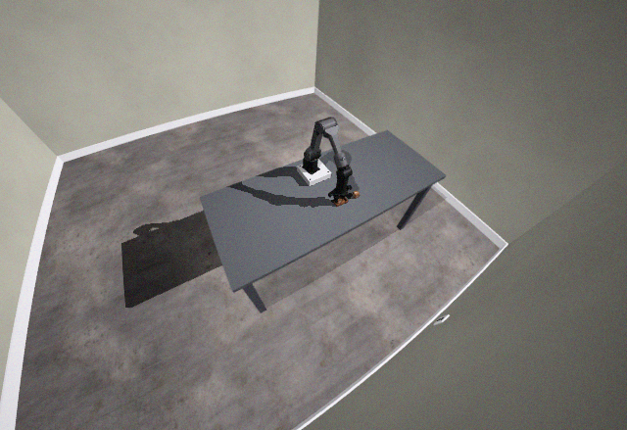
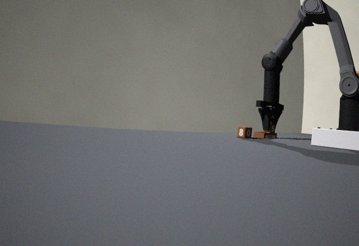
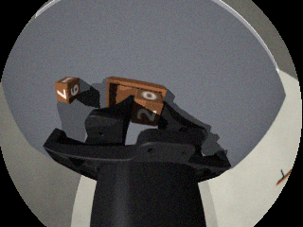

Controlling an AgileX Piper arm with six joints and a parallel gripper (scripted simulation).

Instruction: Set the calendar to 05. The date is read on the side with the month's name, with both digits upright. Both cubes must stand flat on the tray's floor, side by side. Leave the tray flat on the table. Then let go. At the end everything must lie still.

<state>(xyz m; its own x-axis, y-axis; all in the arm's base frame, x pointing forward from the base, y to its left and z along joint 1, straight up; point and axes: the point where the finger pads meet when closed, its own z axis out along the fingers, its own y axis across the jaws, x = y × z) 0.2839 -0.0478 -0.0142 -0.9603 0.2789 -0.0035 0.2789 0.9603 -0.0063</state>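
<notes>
Matt, wood-brown tray (image 1: 340, 203) (image 2: 258, 135) (image 3: 137, 81).

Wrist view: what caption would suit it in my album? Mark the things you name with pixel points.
Black jaws hold a numbered cube (image 3: 147, 112) at the tray (image 3: 137, 82), another cube (image 3: 66, 90) apart.

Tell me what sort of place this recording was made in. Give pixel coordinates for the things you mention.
Probably a plain test room for robot work: a robot arm (image 1: 326, 126) (image 2: 311, 5) bolted by a white base (image 1: 317, 177) (image 2: 333, 137) to a grey table (image 1: 283, 233) (image 2: 145, 194) (image 3: 189, 43), bare walls with white skirting, and no other furniture in sight.
</notes>
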